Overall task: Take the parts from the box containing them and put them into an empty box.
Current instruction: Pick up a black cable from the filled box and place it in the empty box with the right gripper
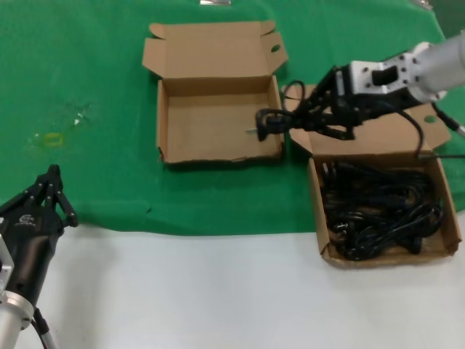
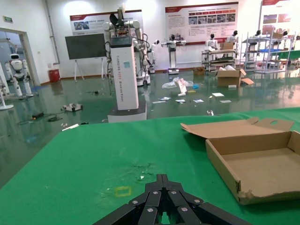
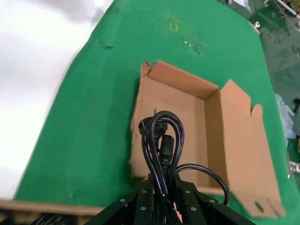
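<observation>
Looped power cord (image 1: 272, 122): light, limp, snag-prone, best gripped mid-bundle; pinched in right gripper (image 1: 305, 120) over empty box (image 1: 218, 154)'s right wall; remaining cords (image 1: 381, 211) right; left gripper (image 1: 49, 190) parked near-left, closed.

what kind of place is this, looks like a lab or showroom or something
Probably a robotics lab or demo hall. Behind the green-covered table stand a tall white robot, smaller humanoid robots, wall display boards and shelving on a glossy floor.
</observation>
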